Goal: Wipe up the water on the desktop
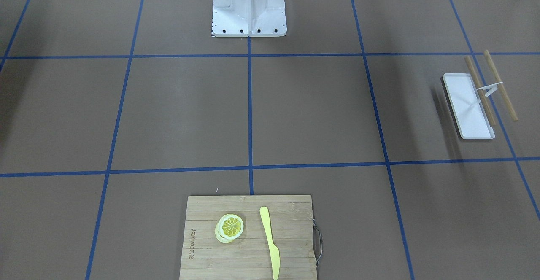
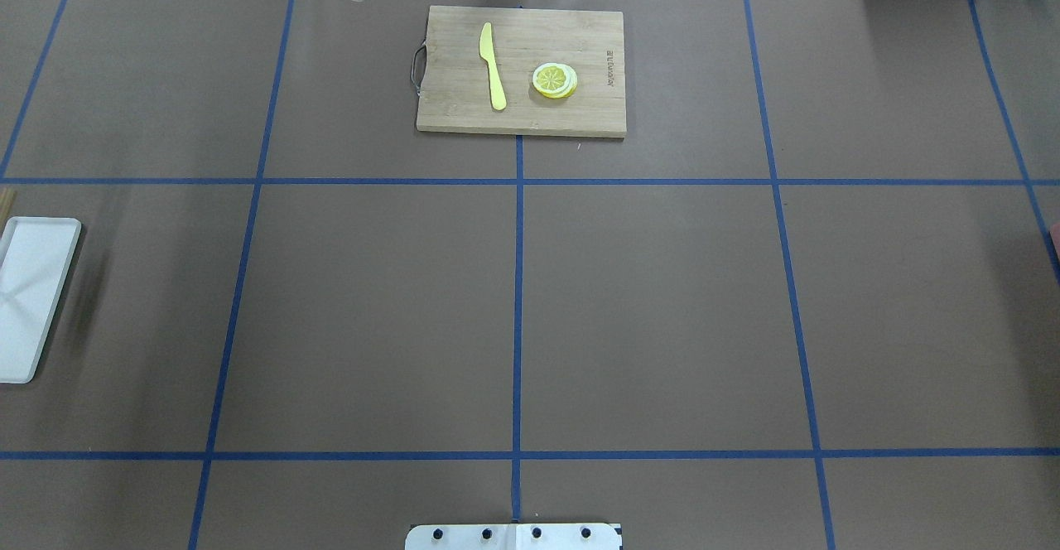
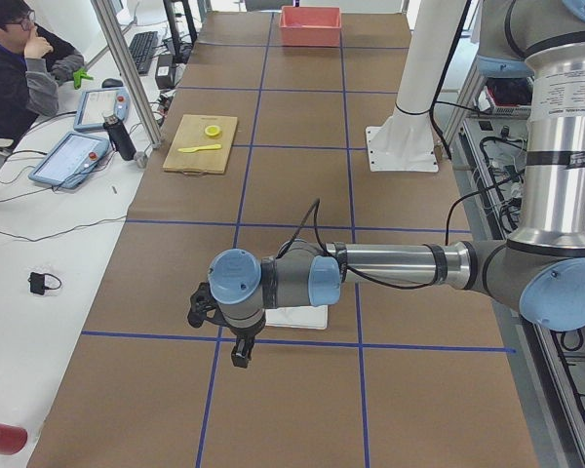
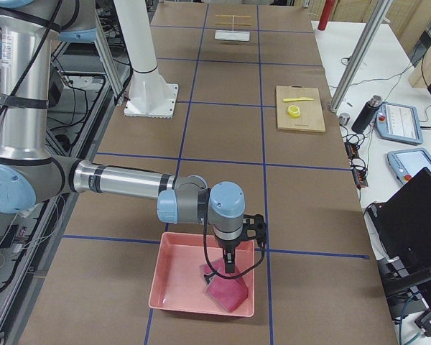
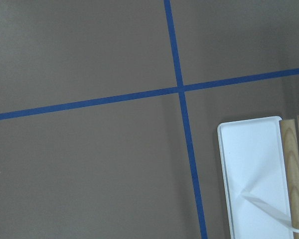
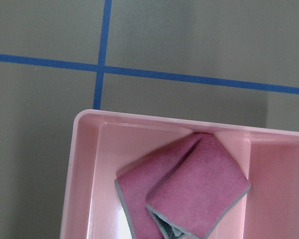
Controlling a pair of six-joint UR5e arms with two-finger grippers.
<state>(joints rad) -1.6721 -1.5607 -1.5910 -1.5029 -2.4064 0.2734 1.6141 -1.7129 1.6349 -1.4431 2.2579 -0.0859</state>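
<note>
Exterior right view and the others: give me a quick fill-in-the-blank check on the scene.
1. The folded cloth lies in a tray coloured ____.
2. The gripper above that tray belongs to the robot's ____ arm.
3. Beside the lemon slices on the cutting board lies a yellow ____.
4. The tape lines on the desktop are ____.
Missing words: pink; right; knife; blue.

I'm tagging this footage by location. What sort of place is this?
Probably a robotics lab or test cell: a large robot arm reaches over a brown desktop gridded with blue tape, and a person sits at a side bench with a tablet.
</note>
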